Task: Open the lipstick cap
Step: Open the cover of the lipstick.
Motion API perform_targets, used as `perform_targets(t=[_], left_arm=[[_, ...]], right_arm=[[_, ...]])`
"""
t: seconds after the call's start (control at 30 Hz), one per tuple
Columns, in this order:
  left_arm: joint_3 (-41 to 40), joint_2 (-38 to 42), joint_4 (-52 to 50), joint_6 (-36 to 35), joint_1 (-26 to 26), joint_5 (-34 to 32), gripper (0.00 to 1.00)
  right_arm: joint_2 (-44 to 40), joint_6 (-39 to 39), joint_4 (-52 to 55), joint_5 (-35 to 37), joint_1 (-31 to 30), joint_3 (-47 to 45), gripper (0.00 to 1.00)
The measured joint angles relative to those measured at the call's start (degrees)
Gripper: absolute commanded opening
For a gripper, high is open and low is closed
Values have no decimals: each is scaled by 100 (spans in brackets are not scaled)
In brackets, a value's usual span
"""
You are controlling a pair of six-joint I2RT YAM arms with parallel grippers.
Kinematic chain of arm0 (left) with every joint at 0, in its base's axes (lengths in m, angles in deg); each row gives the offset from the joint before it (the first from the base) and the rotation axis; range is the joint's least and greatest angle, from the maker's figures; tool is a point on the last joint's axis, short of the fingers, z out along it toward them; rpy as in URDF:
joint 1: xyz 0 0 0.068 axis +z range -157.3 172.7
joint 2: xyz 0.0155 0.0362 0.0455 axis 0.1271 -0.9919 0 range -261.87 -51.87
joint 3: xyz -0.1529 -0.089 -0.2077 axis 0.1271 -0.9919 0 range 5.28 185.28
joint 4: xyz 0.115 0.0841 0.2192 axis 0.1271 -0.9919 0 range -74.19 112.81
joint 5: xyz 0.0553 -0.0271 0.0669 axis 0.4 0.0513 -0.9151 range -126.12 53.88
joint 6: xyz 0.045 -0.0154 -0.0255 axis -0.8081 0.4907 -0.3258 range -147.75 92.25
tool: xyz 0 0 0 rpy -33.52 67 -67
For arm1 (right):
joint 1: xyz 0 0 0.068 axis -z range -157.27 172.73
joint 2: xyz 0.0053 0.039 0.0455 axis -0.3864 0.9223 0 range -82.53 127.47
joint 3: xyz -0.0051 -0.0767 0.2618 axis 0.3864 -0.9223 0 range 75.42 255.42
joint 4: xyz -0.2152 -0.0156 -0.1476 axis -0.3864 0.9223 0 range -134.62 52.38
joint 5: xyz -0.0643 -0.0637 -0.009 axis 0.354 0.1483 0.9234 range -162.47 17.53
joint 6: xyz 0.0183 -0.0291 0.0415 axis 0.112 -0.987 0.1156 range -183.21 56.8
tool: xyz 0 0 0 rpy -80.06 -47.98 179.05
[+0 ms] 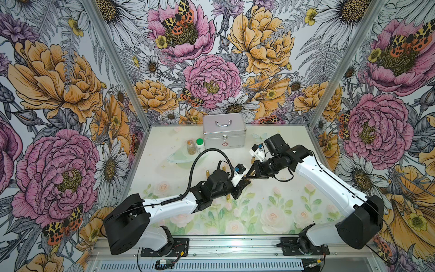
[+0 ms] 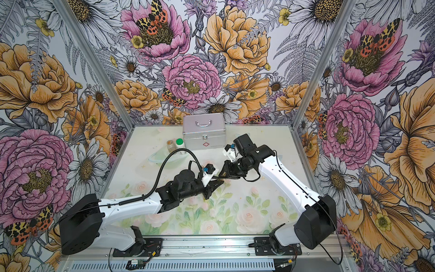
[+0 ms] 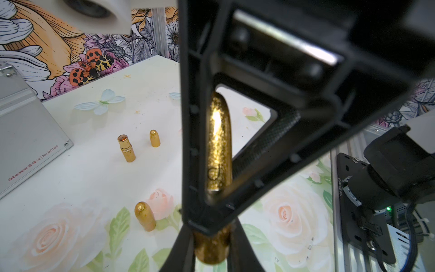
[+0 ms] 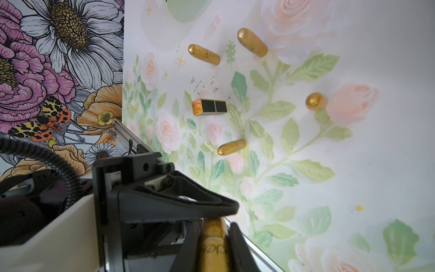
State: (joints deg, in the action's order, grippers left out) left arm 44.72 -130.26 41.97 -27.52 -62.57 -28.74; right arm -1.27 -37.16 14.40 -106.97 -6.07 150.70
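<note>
Altogether one gold lipstick point(image 3: 219, 141) is held above the middle of the desk point(image 1: 282, 188), and both claws are clamped on it. The left claw point(image 3: 210, 248) pinches one end and the right claw point(image 4: 213, 246) the other, their tips almost meeting. Standing loose on the desk, the right wrist view shows four gold bullet-shaped lipsticks point(image 4: 204, 54) and one square black-and-gold tube point(image 4: 209, 107). The left wrist view shows three gold pieces: an uncapped base point(image 3: 126, 148), a lone cap point(image 3: 155, 138) and a closed lipstick point(image 3: 144, 216). One silver case point(image 1: 224, 131) sits at 12 o'clock on the desk. Two bottles stand at its 9 o'clock, a glass jar point(image 1: 190, 146) and a white bottle with green lid point(image 1: 200, 144).

The held lipstick is a glittery gold tube with a domed end and a dark curled logo, reading as one unbroken piece, cap on.

The desk top is pale, printed with pink roses and green leaves, and speckled with dark flecks. Bold floral wallpaper point(image 1: 70, 94) with moths covers three walls. An aluminium rail point(image 1: 223, 246) at 6 o'clock carries both arm bases.
</note>
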Motion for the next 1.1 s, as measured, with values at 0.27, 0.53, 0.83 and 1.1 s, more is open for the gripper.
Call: perform_targets(t=[0.27,0.53,0.83,1.1], left_arm=[[-83,105,37,68,2,-46,0],[-155,254,17,87,7,-94,0],[-155,258,-50,85,7,-94,0],[-155,271,-83,90,7,-162,0]], right_arm=[[-195,-2,-11,153,0,105,38],[-251,-2,-70,166,0,144,31],[-251,-7,-105,175,0,144,24],[-251,-7,-125,238,0,144,21]])
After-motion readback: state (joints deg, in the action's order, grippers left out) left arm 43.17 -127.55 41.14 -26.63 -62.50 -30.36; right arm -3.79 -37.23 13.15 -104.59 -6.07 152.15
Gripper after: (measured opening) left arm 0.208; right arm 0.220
